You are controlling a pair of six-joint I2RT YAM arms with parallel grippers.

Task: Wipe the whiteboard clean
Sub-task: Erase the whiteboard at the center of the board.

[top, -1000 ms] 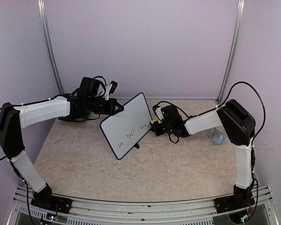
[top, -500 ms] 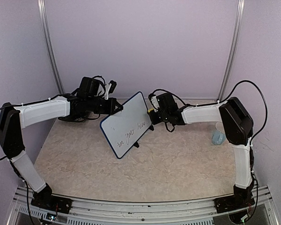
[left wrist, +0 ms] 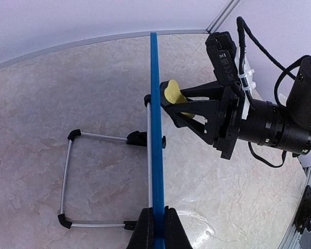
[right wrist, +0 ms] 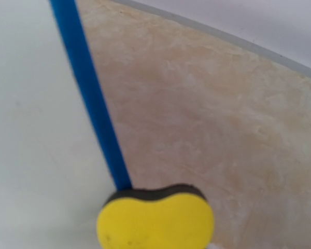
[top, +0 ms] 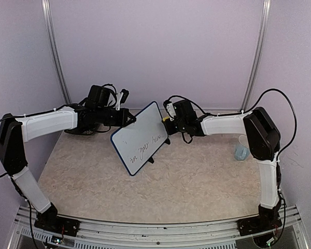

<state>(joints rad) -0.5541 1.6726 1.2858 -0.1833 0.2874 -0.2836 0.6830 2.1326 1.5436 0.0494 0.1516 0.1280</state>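
Left gripper (left wrist: 156, 220) pinches the board (top: 140, 140); right gripper (left wrist: 176, 104) pinches the sponge (right wrist: 155, 223). Rim pressure may twist the board loose.

The whiteboard (top: 140, 139), centre frame, has a glossy white face, a blue rim and dark scribbled writing. The sponge (right wrist: 155, 223) is yellow, backed in black. The bench (top: 197, 181) is mottled beige. At right stands a pale blue cup (top: 242, 151).

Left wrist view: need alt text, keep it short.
The left gripper clamps the whiteboard by its blue frame, seen edge-on as a line running up the picture. To its right, the right gripper holds a yellow sponge close to the board's face. To its left, a wire stand rests on the marbled table.
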